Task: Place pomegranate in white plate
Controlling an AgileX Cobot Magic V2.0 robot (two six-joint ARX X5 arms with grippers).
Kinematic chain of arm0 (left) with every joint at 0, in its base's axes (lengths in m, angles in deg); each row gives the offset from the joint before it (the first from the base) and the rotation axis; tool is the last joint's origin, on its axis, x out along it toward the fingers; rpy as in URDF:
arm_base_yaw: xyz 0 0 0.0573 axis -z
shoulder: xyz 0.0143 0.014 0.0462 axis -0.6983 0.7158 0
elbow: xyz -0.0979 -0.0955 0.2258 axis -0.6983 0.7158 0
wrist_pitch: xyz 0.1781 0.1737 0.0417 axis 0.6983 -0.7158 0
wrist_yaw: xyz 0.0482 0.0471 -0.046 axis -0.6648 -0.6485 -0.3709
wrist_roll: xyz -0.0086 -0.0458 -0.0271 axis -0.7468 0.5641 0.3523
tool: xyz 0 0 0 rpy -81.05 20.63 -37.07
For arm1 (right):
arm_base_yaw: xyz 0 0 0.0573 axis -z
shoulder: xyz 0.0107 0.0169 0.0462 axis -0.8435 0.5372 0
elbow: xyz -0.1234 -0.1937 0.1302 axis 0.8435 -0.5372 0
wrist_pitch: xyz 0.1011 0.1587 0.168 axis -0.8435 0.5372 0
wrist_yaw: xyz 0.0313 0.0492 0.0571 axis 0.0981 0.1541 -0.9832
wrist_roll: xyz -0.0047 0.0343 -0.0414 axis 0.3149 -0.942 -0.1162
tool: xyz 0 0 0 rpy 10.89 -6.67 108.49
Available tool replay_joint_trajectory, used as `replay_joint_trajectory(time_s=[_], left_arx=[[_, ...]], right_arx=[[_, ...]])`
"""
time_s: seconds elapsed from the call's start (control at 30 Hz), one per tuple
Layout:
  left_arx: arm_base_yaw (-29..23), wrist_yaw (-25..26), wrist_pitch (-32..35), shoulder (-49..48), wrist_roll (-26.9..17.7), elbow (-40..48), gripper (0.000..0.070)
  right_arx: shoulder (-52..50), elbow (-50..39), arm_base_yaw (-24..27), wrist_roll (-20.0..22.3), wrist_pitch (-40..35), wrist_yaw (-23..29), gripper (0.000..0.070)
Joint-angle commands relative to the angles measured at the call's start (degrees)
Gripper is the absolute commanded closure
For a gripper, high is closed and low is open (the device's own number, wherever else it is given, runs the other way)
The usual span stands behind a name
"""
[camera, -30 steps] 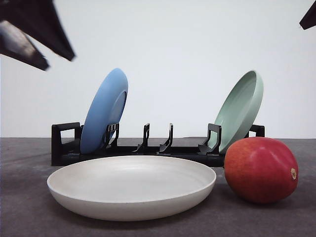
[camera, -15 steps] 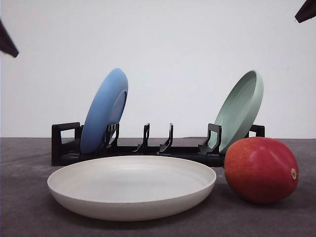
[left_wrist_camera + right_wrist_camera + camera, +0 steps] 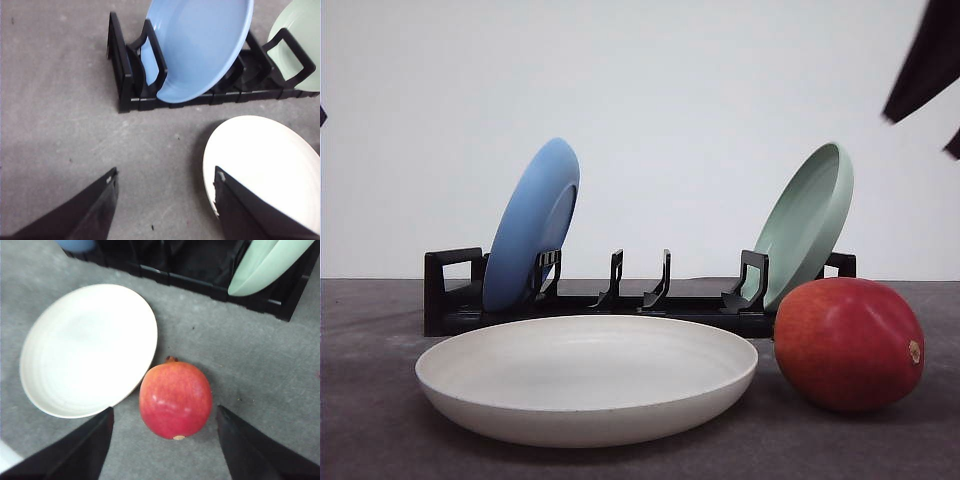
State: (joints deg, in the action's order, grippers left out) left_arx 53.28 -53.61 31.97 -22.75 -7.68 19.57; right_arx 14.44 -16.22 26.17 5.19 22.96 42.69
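The pomegranate (image 3: 849, 344) sits at lower right on the grey surface (image 3: 370, 420), just beside the empty white plate (image 3: 586, 378). In the right wrist view, the right gripper's fingers (image 3: 75, 452) are spread wide above the fruit. Best lowered straight, centred, gripping its widest part.

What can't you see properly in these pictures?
- Front view: the right arm is a dark blur, cut by the edge.
- Right wrist view: the blue plate is cut by the edge.
- Left wrist view: the white plate runs off the edge, part behind a claw finger.
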Motion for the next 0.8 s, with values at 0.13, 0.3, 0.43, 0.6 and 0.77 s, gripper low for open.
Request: replay_joint_trajectory(time_s=[0.13,0.3,0.43,0.6,0.77], left_arx=[[0.02,0.41,-0.28,0.3,0.01,-0.33,0.0345],[0.02,0.41,-0.55,0.31,0.03,-0.33,0.0345],[0.02,0.41,-1.52,0.31,0.01,-0.33,0.0345],[0.02,0.41,-1.86,0.31,0.01,-0.33,0.0345],[0.02,0.41,-1.86,0.33,0.01,-0.33,0.0345]], right_arx=[[10.86,4.46,-3.76,-4.2,0.33,2.8,0.0268],[17.95,6.65,-5.35,-4.41,-0.61,5.57,0.0104],[22.2,6.75,-5.4,-4.36,-2.0,6.75,0.0032],[27.13,6.75,-5.4,-4.14,-3.73,6.74,0.0025],[31.9,6.75,-5.4,-4.15,-5.1,6.37,0.0026]])
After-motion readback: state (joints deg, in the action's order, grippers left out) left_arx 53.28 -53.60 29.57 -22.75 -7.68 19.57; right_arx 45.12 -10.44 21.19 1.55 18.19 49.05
